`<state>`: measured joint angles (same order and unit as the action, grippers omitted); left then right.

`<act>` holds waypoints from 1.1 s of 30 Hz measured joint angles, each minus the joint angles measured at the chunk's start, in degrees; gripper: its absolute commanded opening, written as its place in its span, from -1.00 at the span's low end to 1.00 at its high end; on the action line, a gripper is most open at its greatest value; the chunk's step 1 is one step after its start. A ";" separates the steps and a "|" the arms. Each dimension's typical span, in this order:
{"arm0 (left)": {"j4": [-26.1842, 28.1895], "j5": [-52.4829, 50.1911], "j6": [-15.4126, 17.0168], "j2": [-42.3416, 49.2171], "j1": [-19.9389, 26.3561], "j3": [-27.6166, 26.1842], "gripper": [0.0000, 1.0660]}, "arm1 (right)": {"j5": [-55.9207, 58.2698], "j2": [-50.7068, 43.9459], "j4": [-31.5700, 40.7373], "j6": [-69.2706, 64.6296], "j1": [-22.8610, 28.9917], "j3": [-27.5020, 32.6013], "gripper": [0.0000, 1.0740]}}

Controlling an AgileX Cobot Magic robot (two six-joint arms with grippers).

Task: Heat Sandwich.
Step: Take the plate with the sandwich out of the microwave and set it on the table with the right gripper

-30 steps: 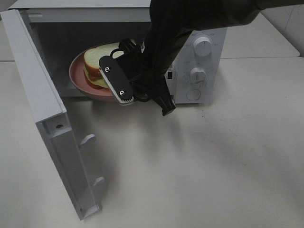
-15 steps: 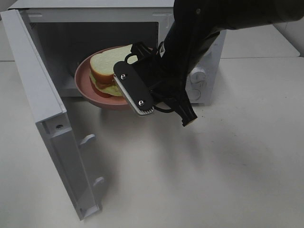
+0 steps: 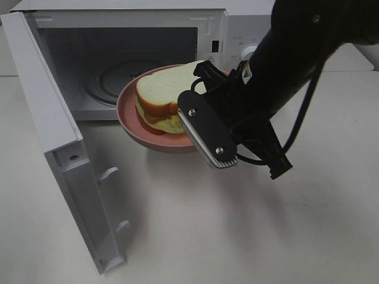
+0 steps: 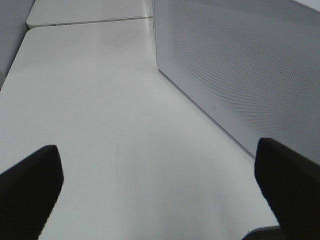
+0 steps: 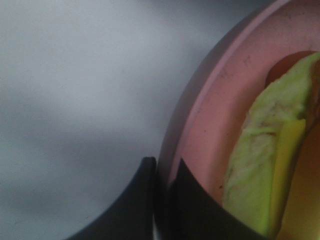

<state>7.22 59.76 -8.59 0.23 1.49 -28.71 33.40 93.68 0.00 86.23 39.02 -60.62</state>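
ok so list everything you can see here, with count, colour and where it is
microwave: one, white, back of the table, door swung open to the left
turntable: one, clear glass, inside the microwave cavity
plate: one, pink, held in the air just outside the cavity
sandwich: one, white bread, tan crust, yellow-green filling, on the plate
table: one, white, under everything
left gripper: one, black, open, over bare table beside the microwave
right gripper: one, black, shut on the plate's rim
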 measured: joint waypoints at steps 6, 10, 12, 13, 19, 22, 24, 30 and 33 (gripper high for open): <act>0.00 0.00 0.00 0.00 0.00 0.00 0.90 | -0.11 -4.35 0.00 -1.43 0.00 4.53 -0.99; 0.00 0.00 0.00 0.00 0.00 0.00 0.90 | -0.11 -7.39 0.00 -2.12 0.00 7.39 -0.99; 0.00 0.00 0.00 0.00 0.00 0.00 0.90 | -0.11 -9.05 0.00 -2.46 0.00 8.88 -0.99; 0.00 0.00 0.00 0.00 0.00 0.00 0.90 | -0.11 -9.68 0.00 -2.69 0.00 9.40 -0.99; 0.00 0.00 0.00 0.00 0.00 0.00 0.90 | -0.06 -14.84 -1.26 -4.70 0.00 13.35 -0.99; 0.00 0.00 0.00 0.00 0.00 0.00 0.90 | 0.06 -17.42 -1.83 -5.90 0.00 15.18 -0.99; 0.00 0.00 0.00 0.00 0.00 0.00 0.90 | 0.06 -19.94 -1.95 -6.93 0.00 17.07 -0.99; 0.00 0.00 0.00 0.00 0.00 0.00 0.90 | 1.66 -23.95 -2.12 -7.62 0.00 19.77 -0.99; 0.00 0.00 0.00 0.00 0.00 0.00 0.90 | 2.58 -26.81 -3.04 -9.00 0.00 21.49 -0.99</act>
<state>7.22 59.76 -8.59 0.23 1.49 -28.71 35.98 66.86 -3.04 77.23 39.02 -39.13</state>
